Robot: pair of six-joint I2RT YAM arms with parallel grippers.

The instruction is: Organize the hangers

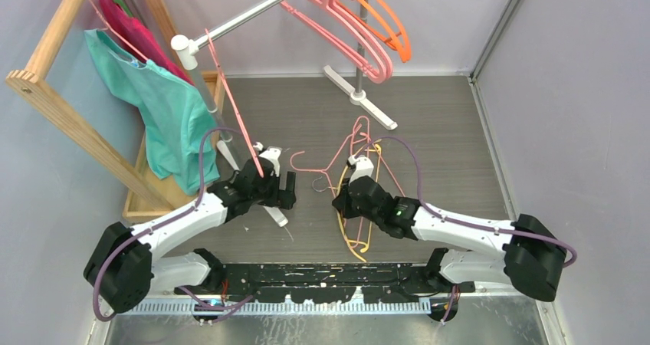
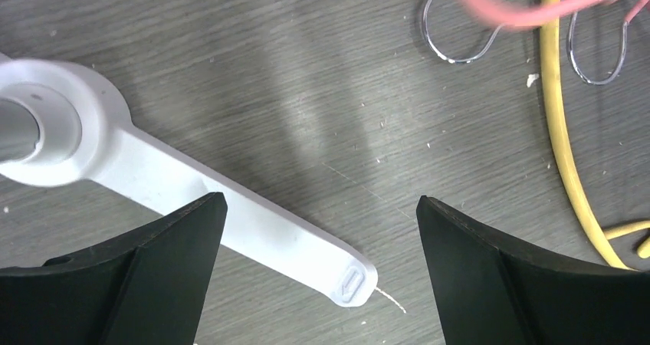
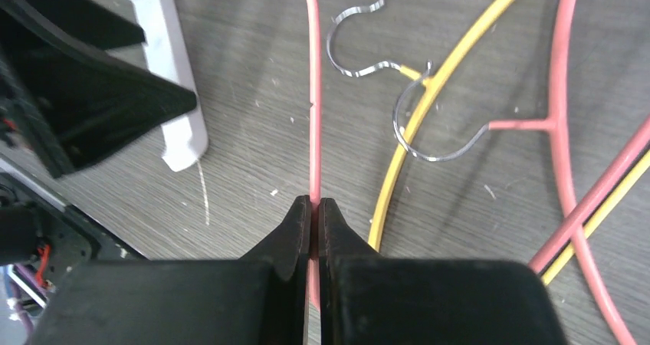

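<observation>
The right hand (image 3: 315, 204) is clamped on a thin pink hanger (image 3: 313, 92) lying mid-bench, nearer the near edge. The left hand (image 2: 320, 203) gapes empty. Best to lift slowly, so it slips free of the tangled yellow hanger (image 3: 395, 161).

The table (image 1: 452, 130) is grey and wood-grained. A thin pink hanger (image 3: 313, 92) and a thin yellow hanger (image 2: 550, 54) (silver hooks) lie mid-table; thick pink hangers (image 1: 377, 63) and orange hangers (image 1: 404, 50) hang at the far edge.
</observation>
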